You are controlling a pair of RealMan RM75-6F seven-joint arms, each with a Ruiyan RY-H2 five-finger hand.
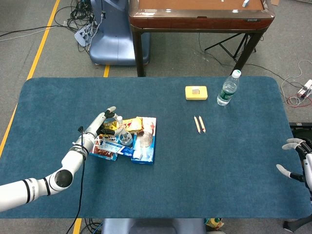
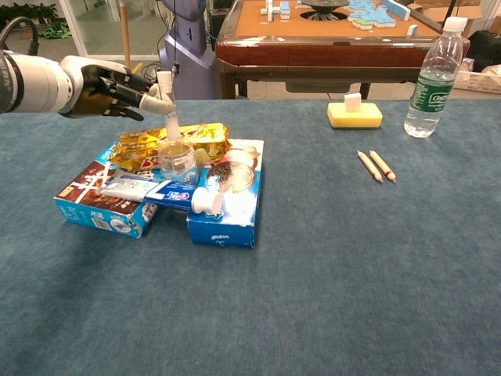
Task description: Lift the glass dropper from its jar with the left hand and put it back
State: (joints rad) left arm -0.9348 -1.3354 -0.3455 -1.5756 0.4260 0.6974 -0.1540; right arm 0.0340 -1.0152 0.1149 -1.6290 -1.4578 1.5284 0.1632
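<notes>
Taking the jar point(image 2: 178, 160) as the landmark, the left hand point(image 2: 117, 88) sits up and to its left, fingers closed in a pinch on the top of the glass dropper point(image 2: 169, 117), whose stem runs down, slightly tilted, into the jar's mouth. The jar itself stands on a pile of packets: a chocolate box point(image 2: 100, 196) below and to its left, a golden wrapper point(image 2: 168, 142) just behind it, a toothpaste tube point(image 2: 168, 193) in front, and a blue carton point(image 2: 232, 196) to its right. Judging from this, the dropper is either just starting out of the jar or nearly reseated; the pictures do not settle which. To do it well, the hand should move along the stem's own line, not sideways, since the jar rests on an uneven stack and a lateral pull could tip it. Well to the right of the jar lie two pencils point(image 2: 376, 165), a yellow sponge point(image 2: 355, 113) and a water bottle point(image 2: 433, 75). Farthest right, the right hand point(image 1: 298, 161) hangs at the table edge, fingers apart, holding nothing.
</notes>
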